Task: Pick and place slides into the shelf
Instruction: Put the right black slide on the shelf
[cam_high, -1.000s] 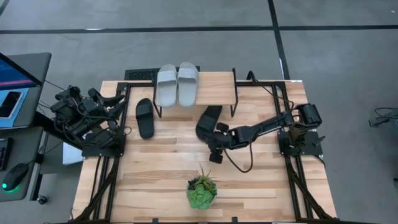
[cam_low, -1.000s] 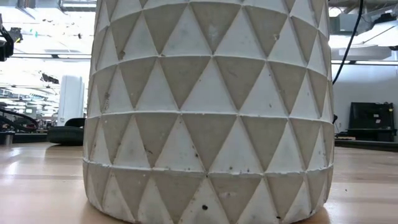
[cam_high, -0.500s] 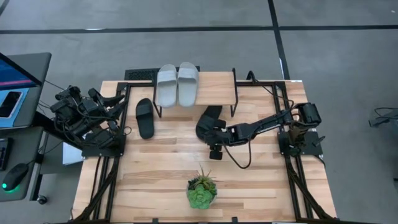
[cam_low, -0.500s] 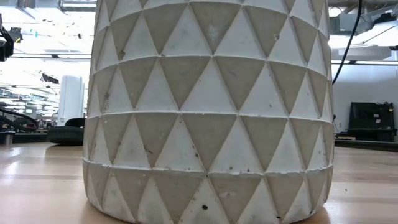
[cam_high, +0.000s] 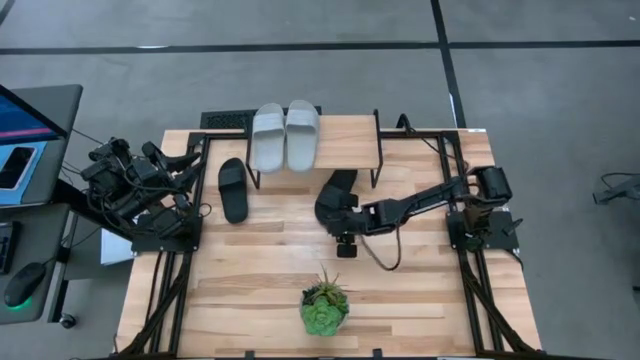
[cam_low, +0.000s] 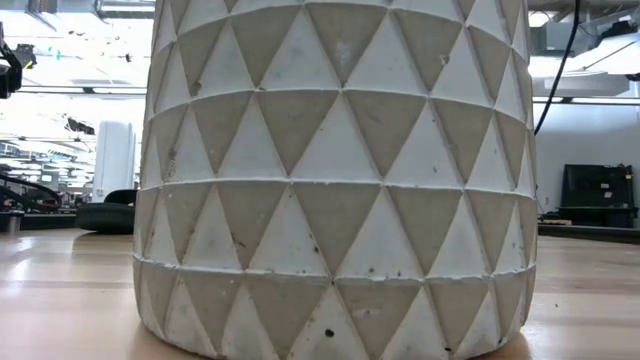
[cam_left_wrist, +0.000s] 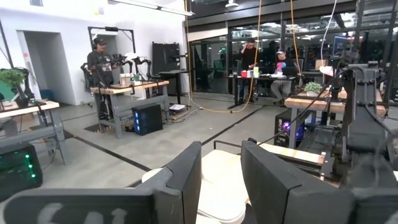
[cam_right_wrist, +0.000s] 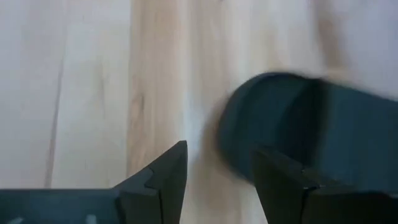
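Two light grey slides (cam_high: 285, 135) lie side by side on the shelf's (cam_high: 350, 135) plank top, at the table's far side. One black slide (cam_high: 232, 188) lies flat on the table left of the shelf. A second black slide (cam_high: 337, 190) lies in front of the shelf. My right gripper (cam_high: 332, 218) slants down at this slide's near end, open. In the right wrist view its fingers (cam_right_wrist: 217, 168) show bare table between them, with the slide's rounded end (cam_right_wrist: 249, 124) just beyond one finger. My left gripper (cam_left_wrist: 221, 180) waits at the table's left edge, open and level. My right gripper has one finger (cam_right_wrist: 280, 180) standing in front of the black slide's rounded end (cam_right_wrist: 239, 134). I cannot tell whether it touches. The slide lies flat on the table, outside the gap between the fingers.
A green potted plant (cam_high: 324, 305) in a faceted grey pot (cam_low: 340, 170) stands near the table's front edge and fills the low view. The shelf's black wire legs (cam_high: 376, 160) stand on either side of the right-hand black slide. People and workbenches show in the room beyond.
My right gripper has rolled about its own axis while staying at the near end of the right-hand black slide. The slides have kept their places.
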